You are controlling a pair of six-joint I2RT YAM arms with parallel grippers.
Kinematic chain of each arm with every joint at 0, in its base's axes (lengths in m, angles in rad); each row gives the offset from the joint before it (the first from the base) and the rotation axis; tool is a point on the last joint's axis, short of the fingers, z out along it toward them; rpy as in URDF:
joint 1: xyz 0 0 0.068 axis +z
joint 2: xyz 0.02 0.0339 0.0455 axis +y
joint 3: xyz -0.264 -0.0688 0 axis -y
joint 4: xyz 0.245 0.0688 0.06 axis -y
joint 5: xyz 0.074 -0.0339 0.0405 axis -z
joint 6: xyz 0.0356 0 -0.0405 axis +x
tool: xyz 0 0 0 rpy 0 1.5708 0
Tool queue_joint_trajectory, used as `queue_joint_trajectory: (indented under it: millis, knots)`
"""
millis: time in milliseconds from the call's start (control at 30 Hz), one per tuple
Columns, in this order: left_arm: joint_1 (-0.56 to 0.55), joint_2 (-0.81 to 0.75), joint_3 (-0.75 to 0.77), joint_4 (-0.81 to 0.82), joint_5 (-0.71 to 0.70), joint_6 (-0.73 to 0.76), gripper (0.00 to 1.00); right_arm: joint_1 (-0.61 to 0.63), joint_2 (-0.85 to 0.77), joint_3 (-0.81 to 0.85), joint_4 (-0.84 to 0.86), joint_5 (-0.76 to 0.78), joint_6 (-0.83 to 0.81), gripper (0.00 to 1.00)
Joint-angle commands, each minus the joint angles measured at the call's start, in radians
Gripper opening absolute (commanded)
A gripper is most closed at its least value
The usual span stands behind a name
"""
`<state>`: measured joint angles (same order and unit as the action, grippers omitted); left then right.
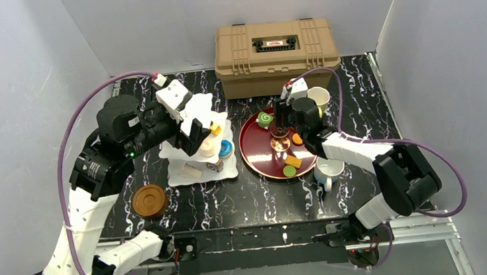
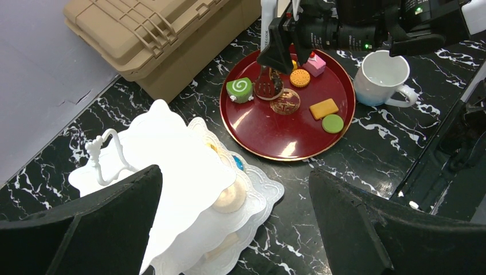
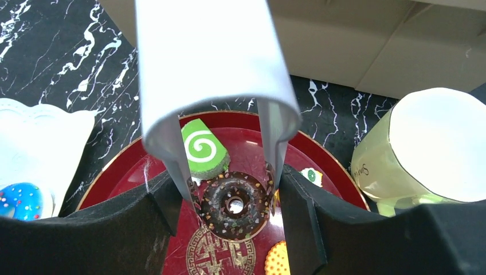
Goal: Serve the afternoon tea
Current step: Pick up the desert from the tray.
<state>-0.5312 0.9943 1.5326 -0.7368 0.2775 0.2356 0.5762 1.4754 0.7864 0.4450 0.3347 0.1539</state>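
Note:
My right gripper [image 3: 229, 183] is closing on white tongs [image 3: 212, 63]. The tongs' tips straddle a chocolate donut [image 3: 235, 203] lying on the dark red tray [image 1: 256, 156]; I cannot tell whether they touch it. A green roll [image 3: 202, 148] lies just beyond the donut, with an orange biscuit and other small cakes around. The white three-tier stand [image 1: 191, 172] holds a blue donut [image 1: 226, 148] and a few pastries. My left gripper [image 2: 235, 173] hangs open above the stand [image 2: 166, 154], with nothing held. A cream-yellow mug [image 1: 319, 97] stands behind the tray, and a white mug [image 1: 329, 170] to its front right.
A tan plastic case [image 1: 276, 45] sits at the back of the black marble table. Brown round coasters [image 1: 150, 201] are stacked near the front left, beside the left arm. Grey walls close in on three sides.

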Motion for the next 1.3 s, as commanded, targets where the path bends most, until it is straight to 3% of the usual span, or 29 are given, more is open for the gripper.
queue_joint_trajectory:
  millis: [0,267,467,667,933,1267]
  knots:
    - [0.0,0.004,0.03,0.004,0.014,0.007,0.97,-0.004,0.007,-0.006,0.086,-0.019,0.003,0.67]
    - [0.0,0.001,0.02,0.01,0.012,0.005,1.0,-0.003,0.013,-0.018,0.082,-0.045,0.009,0.64]
    - [0.0,0.001,0.018,0.011,0.008,0.004,0.99,-0.002,-0.073,-0.043,0.055,-0.074,-0.003,0.44]
    - [0.001,-0.001,0.02,0.011,-0.021,0.003,0.99,0.013,-0.18,-0.002,-0.037,-0.088,-0.026,0.42]
    - [0.0,-0.034,-0.001,0.035,-0.1,0.006,0.94,0.058,-0.237,0.202,-0.216,-0.144,-0.015,0.41]
    - [0.0,-0.054,-0.007,0.017,-0.092,0.028,0.94,0.206,-0.184,0.532,-0.289,-0.189,-0.033,0.41]
